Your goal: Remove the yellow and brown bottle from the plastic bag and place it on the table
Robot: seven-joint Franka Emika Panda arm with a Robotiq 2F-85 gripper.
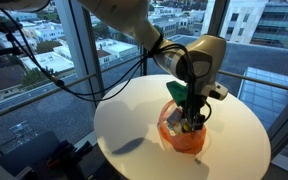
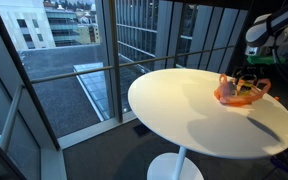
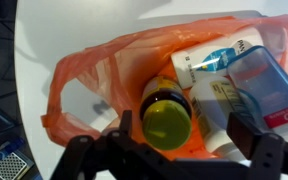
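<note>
An orange plastic bag [image 3: 94,70] lies open on the round white table [image 1: 134,120]; it also shows in both exterior views [image 1: 174,135] [image 2: 229,95]. Inside it, in the wrist view, the brown bottle with a yellow cap [image 3: 166,115] points its cap toward the camera. My gripper [image 3: 184,135] is open, its fingers on either side of the cap, just above the bag's mouth. In the exterior views the gripper [image 1: 191,118] [image 2: 249,78] hangs straight over the bag.
The bag also holds a white bottle with a blue label [image 3: 219,60], a blue-lidded container [image 3: 264,85] and a white labelled item [image 3: 216,120]. Windows ring the table [image 2: 184,110]. Black cables [image 1: 44,60] hang at the back.
</note>
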